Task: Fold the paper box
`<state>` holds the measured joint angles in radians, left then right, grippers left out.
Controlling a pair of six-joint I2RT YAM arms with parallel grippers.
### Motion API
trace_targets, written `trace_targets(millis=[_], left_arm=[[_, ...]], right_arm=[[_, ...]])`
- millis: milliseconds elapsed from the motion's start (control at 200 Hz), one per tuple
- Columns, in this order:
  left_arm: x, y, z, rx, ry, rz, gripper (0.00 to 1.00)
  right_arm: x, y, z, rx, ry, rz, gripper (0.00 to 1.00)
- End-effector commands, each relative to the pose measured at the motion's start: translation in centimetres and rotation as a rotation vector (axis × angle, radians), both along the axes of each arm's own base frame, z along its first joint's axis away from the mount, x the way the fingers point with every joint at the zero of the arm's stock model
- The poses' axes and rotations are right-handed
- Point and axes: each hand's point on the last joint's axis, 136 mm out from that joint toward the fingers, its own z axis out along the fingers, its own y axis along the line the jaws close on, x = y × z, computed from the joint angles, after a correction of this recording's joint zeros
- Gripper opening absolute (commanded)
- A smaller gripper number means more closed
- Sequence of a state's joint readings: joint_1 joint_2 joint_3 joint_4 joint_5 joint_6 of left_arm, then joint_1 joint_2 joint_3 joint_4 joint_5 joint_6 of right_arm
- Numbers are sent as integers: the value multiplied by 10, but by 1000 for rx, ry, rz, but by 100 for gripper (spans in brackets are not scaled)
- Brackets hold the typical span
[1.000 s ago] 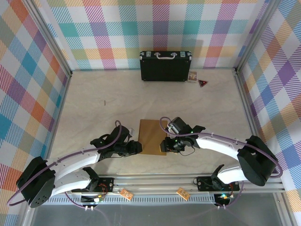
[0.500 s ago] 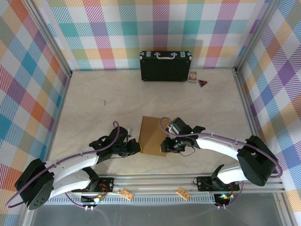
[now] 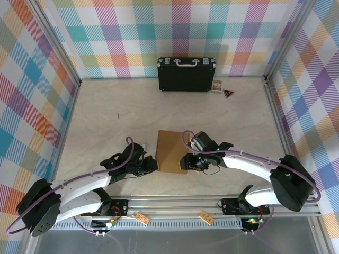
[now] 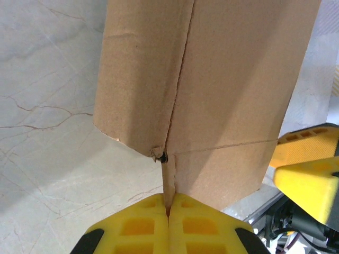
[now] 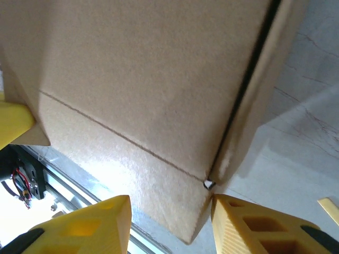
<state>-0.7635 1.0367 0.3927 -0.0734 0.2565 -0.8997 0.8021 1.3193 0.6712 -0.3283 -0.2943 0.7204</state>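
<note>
1. Paper box [image 3: 171, 152]: plain brown cardboard, at the near middle of the table [image 3: 106, 116], held by the left gripper only. Well apart from the black case [image 3: 186, 74] standing at the far wall.
2. Left gripper [image 3: 152, 165]: positioned at the left near corner of the paper box in the top view.
3. Left wrist view: left gripper [image 4: 168, 206] clamped tight on a thin cardboard flap. Yellow fingers [image 4: 135, 227] pressed together, with nothing but the flap edge between them.
4. Same view: paper box [image 4: 212, 79] rising away from the pads, tilted, with marbled table beneath. One straight cut running up from a small notch just above the grip. One crease crossing the right-hand panel.
5. Right gripper [image 3: 184, 161]: positioned at the right near corner of the paper box in the top view, its yellow fingers [image 4: 312, 185] also visible past the cardboard from the left wrist.
6. Right wrist view: right gripper [image 5: 169, 203] part open, with the lower corner of the paper box [image 5: 148, 79] sitting in the gap. One finger just beside that corner. Contact between pads and cardboard: cannot tell.
7. Same view: one diagonal crease across the panel, and a dark slot along its right side.
8. Aluminium rail [image 3: 175, 203]: along the near table edge, below the box.
</note>
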Motion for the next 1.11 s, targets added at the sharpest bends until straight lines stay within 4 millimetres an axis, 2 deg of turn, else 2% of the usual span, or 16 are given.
trace_targets(millis=[0,295,670,900,1100], left_arm=[[1,2,-4,-1,-13,28,0],[1,3,-8,-6,-3,44,0],[0,1,-10,-3,3,29,0],[-1,0,-14,0,17,22,0],[-2,-1,-16,3,27,17,0]], right_arm=[[-1,-5,-2,11,-3,-25,43],[-5,-5,-17,22,28,-32,41],[3,9,-8,63,-4,8,40],[4,30,15,205,-29,58,37],[3,36,30,263,-45,77,31]])
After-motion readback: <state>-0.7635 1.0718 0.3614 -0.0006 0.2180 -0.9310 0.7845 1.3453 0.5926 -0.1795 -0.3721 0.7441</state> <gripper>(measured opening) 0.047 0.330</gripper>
